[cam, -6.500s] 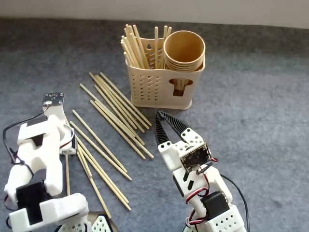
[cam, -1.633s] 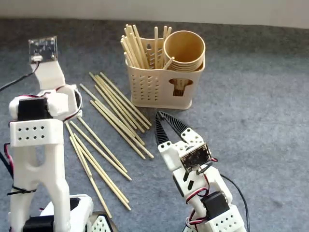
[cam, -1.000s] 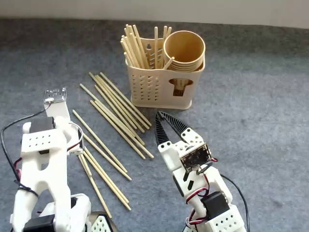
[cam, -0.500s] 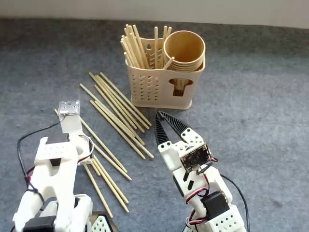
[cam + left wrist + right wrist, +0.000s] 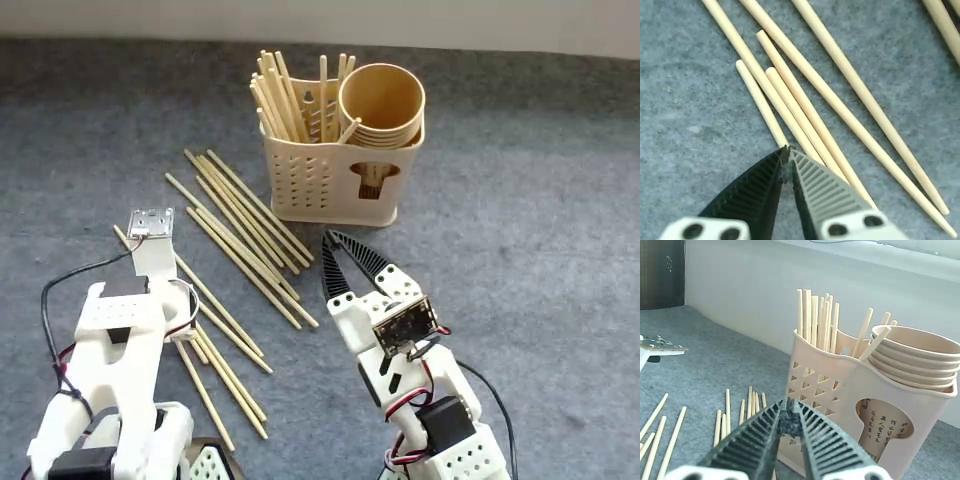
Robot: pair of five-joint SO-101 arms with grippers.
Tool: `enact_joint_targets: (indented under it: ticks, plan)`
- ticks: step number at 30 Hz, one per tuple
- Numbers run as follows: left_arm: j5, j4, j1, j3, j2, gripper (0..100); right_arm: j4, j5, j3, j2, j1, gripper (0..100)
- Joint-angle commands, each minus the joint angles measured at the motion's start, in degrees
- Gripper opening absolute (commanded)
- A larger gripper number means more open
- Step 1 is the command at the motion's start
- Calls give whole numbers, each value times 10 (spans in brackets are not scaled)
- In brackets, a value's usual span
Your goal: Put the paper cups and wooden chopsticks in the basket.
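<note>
Left wrist view: our left pincer (image 5: pixel 786 151), jaws together, tips at the end of one chopstick (image 5: pixel 760 102) on the table (image 5: pixel 680 110), others just beside, likely lining up a pick. Our right pincer (image 5: pixel 789 416), together and empty, faces the basket (image 5: pixel 830 385) ahead, cups (image 5: pixel 920 347) stacked inside; we judge it parked clear.

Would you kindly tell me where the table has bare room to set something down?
The grey carpeted table is bare right of the beige plastic basket and the right hand, and in the far left corner. Crowded: loose wooden chopsticks between basket and left hand.
</note>
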Motion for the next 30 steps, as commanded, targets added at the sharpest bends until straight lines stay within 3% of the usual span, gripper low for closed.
enact_joint_targets:
  ticks: [1,11,20,26,30]
  plan:
    - [-6,-6,13,1,-15,10,2,5,58,-7,-1,6]
    - [-3,-2,-48,-20,-21,7,2,5,58,-7,-1,6]
    - [-2,-1,-48,-28,-22,8,2,5,58,-7,-1,6]
    - [-1,106,-47,-87,-22,11,2,5,58,-7,-1,6]
    - [48,109,-44,-89,-22,11,2,5,58,-7,-1,6]
